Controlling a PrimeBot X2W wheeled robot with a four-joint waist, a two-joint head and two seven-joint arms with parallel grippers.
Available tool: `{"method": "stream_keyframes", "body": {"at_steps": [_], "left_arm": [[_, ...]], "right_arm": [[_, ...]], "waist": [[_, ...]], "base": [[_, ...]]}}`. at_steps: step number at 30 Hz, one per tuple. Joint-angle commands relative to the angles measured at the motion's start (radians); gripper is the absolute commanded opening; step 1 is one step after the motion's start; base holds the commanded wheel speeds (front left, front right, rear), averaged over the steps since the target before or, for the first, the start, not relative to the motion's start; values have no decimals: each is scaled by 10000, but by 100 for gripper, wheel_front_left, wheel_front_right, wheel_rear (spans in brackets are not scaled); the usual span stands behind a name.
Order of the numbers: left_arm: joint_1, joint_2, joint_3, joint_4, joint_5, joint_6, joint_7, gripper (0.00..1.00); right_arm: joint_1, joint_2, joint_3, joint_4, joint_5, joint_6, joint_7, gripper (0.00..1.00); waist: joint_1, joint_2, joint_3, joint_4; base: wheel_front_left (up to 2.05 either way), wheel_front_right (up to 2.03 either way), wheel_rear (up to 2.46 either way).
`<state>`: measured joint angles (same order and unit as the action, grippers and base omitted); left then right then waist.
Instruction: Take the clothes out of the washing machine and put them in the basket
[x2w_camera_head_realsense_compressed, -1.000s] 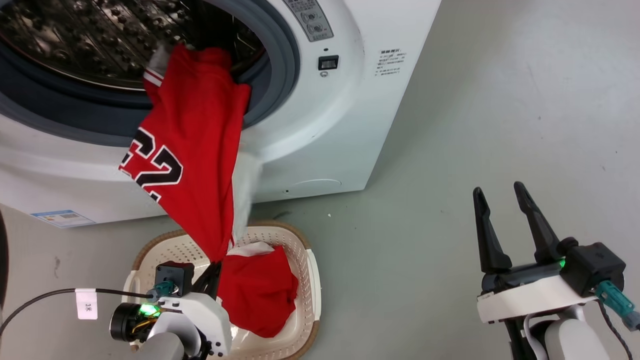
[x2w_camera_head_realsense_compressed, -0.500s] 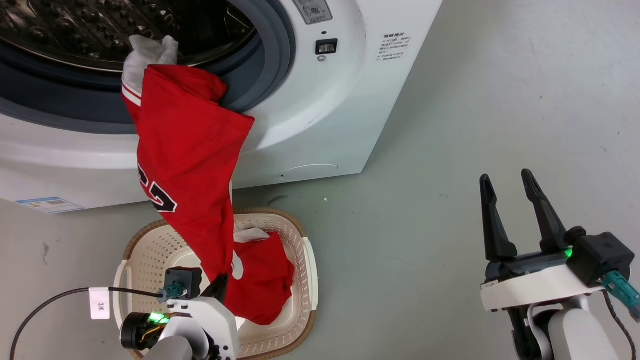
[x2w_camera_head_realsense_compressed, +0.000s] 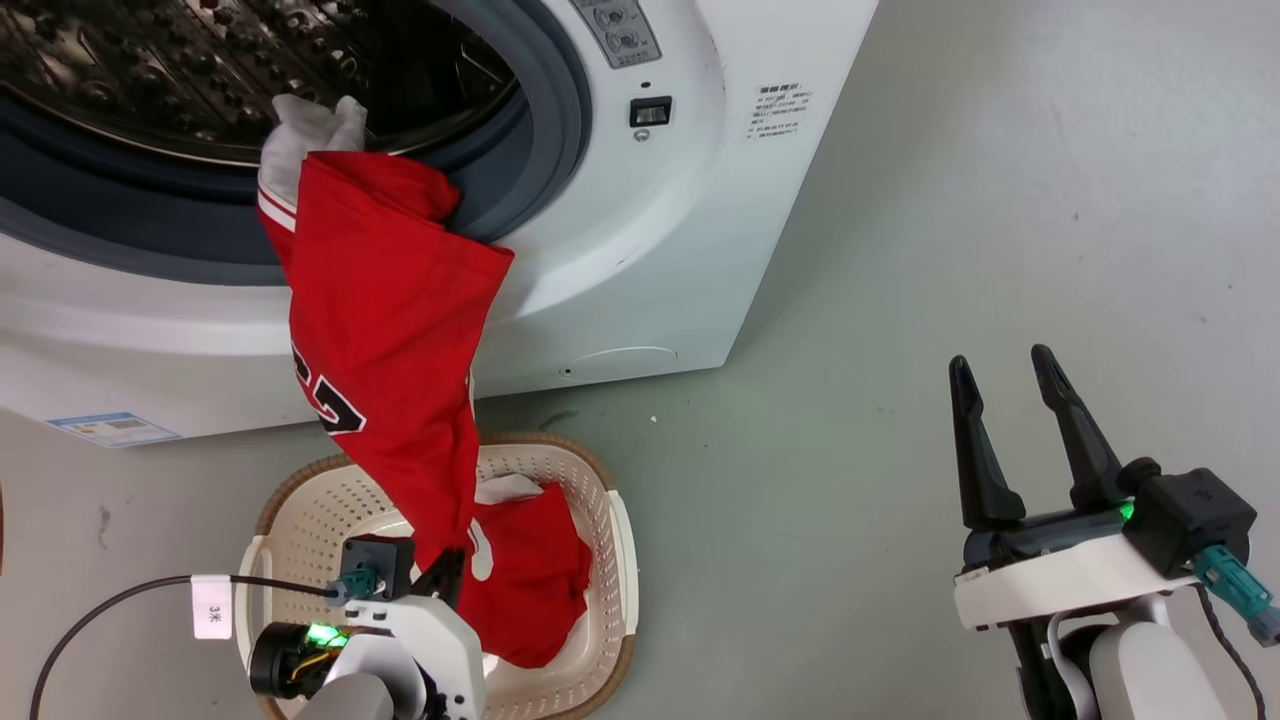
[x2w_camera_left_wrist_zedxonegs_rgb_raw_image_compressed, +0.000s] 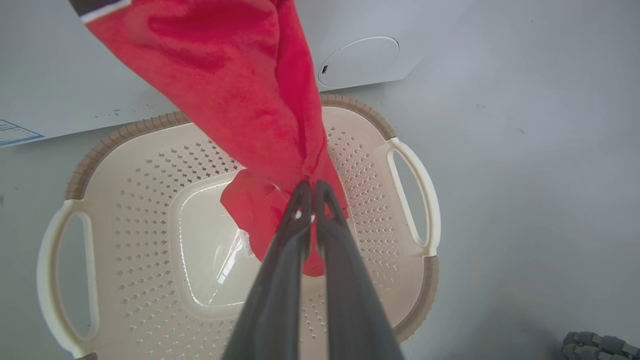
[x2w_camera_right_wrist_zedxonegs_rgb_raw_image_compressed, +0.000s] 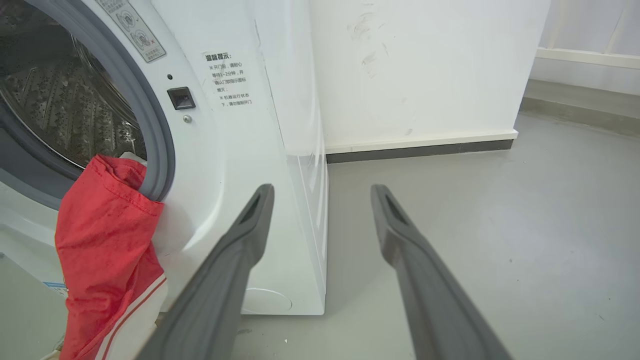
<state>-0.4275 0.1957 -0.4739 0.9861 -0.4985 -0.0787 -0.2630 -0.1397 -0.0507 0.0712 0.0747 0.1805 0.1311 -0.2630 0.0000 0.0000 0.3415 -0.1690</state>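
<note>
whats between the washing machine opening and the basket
The red jersey bridges it: its top drapes over the washing machine seal, its lower end pinched in the left pincer above the basket. Head view shows it.

Jersey (x2w_camera_head_realsense_compressed: 385, 300) is matt cloth, basket (x2w_camera_left_wrist_zedxonegs_rgb_raw_image_compressed: 140, 200) smooth plastic, drum (x2w_camera_head_realsense_compressed: 150, 70) seemingly steel.

The left claw (x2w_camera_left_wrist_zedxonegs_rgb_raw_image_compressed: 311, 190) hangs over the basket (x2w_camera_left_wrist_zedxonegs_rgb_raw_image_compressed: 125, 131), fingers pressed together, pinching the red jersey (x2w_camera_left_wrist_zedxonegs_rgb_raw_image_compressed: 240, 75). The right claw (x2w_camera_head_realsense_compressed: 1000, 362) hovers well right of the basket, fingers spread.
</note>
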Motion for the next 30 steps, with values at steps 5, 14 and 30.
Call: {"method": "stream_keyframes", "body": {"at_steps": [5, 14, 30], "left_arm": [[313, -144, 161, 104, 233, -65, -24, 100], [1205, -319, 1151, -1046, 925, 411, -24, 100], [-60, 87, 2469, -1731, 2209, 771, -25, 100]], "right_arm": [[340, 11, -10, 86, -123, -7, -26, 100], [846, 11, 50, 197, -207, -7, -26, 100], [490, 11, 166, 82, -89, -7, -26, 100]], "waist": [[0, 0, -483, 90], [0, 0, -1385, 329], [0, 0, -872, -14]], "base": [[0, 0, 0], [0, 0, 0], [0, 0, 0]]}}
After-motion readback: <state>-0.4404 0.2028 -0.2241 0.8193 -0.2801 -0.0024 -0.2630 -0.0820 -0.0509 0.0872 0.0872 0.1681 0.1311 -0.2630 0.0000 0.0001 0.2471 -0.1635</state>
